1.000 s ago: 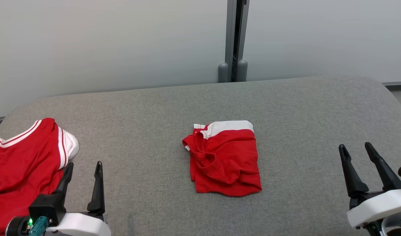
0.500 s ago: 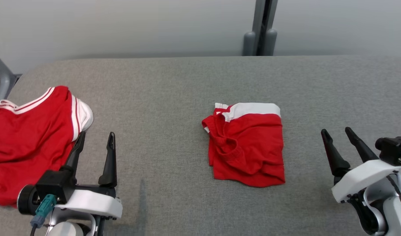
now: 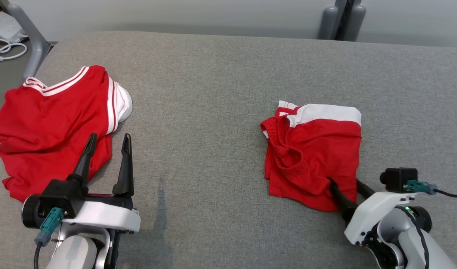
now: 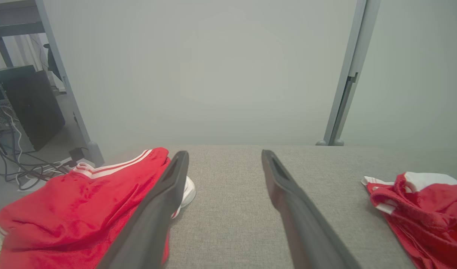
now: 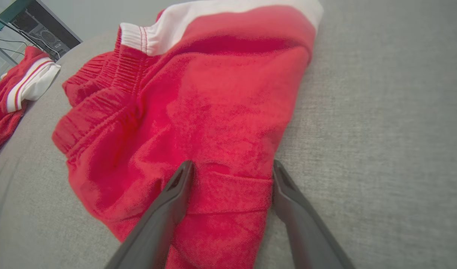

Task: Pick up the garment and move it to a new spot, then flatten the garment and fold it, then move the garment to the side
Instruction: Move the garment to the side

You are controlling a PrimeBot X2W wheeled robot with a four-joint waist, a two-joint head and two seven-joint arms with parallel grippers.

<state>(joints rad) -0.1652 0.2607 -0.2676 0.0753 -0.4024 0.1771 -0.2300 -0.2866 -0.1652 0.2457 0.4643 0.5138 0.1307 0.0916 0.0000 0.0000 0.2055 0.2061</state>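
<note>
On the right half of the grey fabric tabletop (image 3: 213,112): folded red shorts (image 3: 314,157), white band along the far edge, elastic waist bunched at the left. At the near corner: right gripper (image 5: 232,164), fingers spread either side of the hem, cloth between, not clamped. Well apart, left: left gripper (image 3: 110,136), wide and empty, beside a red striped jersey (image 3: 52,123). Beyond: pale wall (image 4: 213,74), grey post (image 4: 344,74), floor cables (image 4: 11,164), dark computer tower (image 4: 30,104).
</note>
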